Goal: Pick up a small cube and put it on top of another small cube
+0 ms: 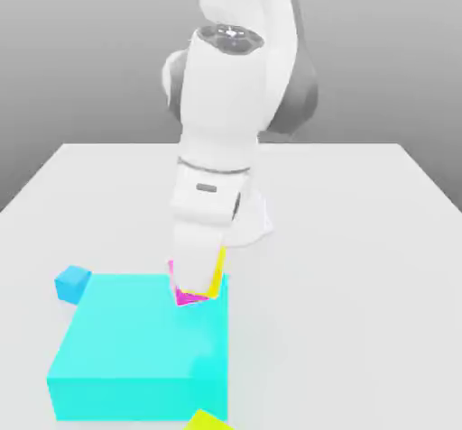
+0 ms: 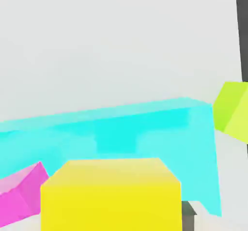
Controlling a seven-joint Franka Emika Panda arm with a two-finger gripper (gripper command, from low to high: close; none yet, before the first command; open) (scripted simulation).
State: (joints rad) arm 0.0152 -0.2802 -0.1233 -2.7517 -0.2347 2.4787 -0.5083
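The small yellow cube (image 1: 217, 273) (image 2: 111, 196) is held in my lowered hand, over the far edge of the big cyan block. My gripper (image 1: 200, 282) is shut on it, and one dark fingertip (image 2: 189, 214) rests against its side. The small magenta cube (image 1: 189, 297) (image 2: 19, 198) lies close beside the yellow one, tilted in the hand view. The hand's white body hides most of both cubes in the exterior view.
The big cyan block (image 1: 140, 343) (image 2: 145, 133) stands beneath the two cubes. A small blue cube (image 1: 72, 282) lies at its far corner on the exterior view's left. A lime cube (image 1: 207, 421) (image 2: 232, 111) sits near the front edge of the white table (image 1: 361, 239).
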